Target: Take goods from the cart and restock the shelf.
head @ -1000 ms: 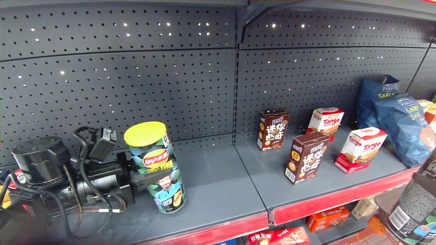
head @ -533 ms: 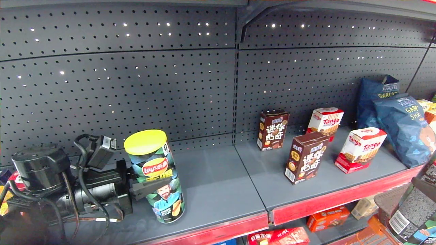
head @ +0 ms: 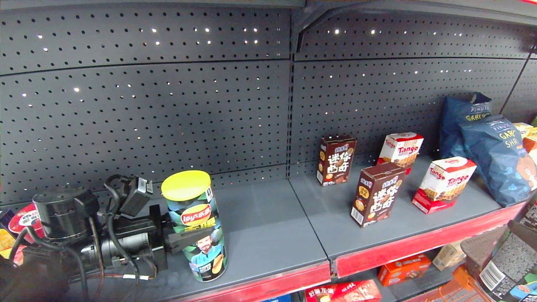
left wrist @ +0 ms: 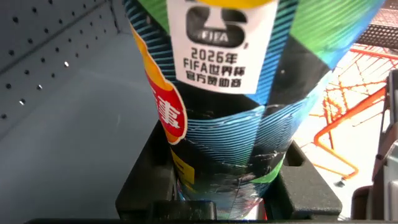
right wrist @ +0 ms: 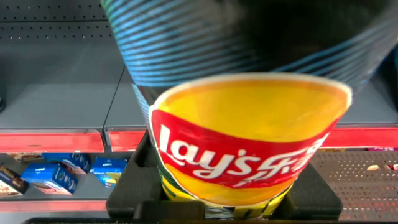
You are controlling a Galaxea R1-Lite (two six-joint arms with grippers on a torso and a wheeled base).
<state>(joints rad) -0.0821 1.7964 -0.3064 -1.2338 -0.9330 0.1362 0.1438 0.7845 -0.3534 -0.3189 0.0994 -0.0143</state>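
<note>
A tall chips can (head: 196,226) with a yellow lid stands upright at the left part of the grey shelf (head: 268,226), close to its front edge. Its base is at the shelf surface or just above it; I cannot tell which. My left gripper (head: 191,235) is shut on the can's middle from the left, and the left wrist view has the same can (left wrist: 230,93) between the gripper's (left wrist: 224,186) black fingers. A second chips can (right wrist: 249,130) fills my right gripper (right wrist: 224,196), which is shut on it. This can (head: 509,264) is low at the right, below shelf level.
Two brown boxes (head: 375,193) and two white-and-red wafer boxes (head: 444,182) stand on the shelf's right half, with blue bags (head: 495,155) beyond. A pegboard wall (head: 168,105) backs the shelf. Red packs (head: 23,216) lie far left. An orange cart frame (left wrist: 348,124) is nearby.
My left gripper has come down and slightly right with the yellow-lidded can, bringing its base down to the shelf. The right arm's can has hardly moved.
</note>
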